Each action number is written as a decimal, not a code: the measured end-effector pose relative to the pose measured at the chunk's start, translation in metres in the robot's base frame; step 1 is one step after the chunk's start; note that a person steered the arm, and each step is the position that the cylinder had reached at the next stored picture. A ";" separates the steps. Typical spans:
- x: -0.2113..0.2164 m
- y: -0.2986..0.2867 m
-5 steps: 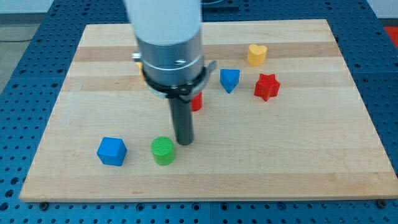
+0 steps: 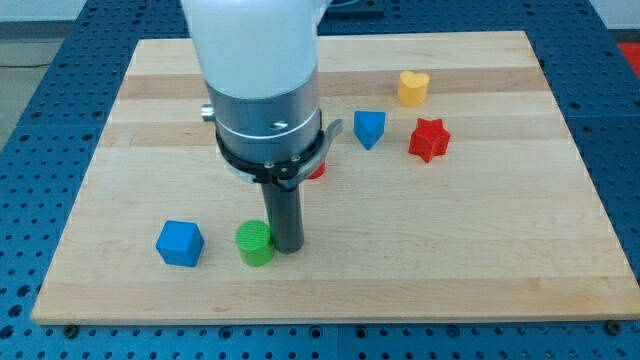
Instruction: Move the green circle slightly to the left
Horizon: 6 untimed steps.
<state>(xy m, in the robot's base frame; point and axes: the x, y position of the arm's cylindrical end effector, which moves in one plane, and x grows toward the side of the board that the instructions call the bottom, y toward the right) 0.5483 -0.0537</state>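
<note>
The green circle (image 2: 255,243) sits near the view's bottom of the tabletop (image 2: 500,260), with the blue cube (image 2: 180,243) to its left, a gap between them; my tip (image 2: 286,248) stands against the circle's right side, touching or all but touching it; the end effector is a bare rod with no jaws, so it neither opens nor closes and grips nothing. I judge the push itself to be in hand: contact looks made and the circle has little way to go. The next move calls for a short, straight slide toward the view's left, stopped early; too long a stroke could run the circle into the cube.
</note>
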 end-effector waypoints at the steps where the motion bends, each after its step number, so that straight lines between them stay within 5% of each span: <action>1: 0.000 -0.008; 3: -0.001 0.013; 6: -0.100 -0.026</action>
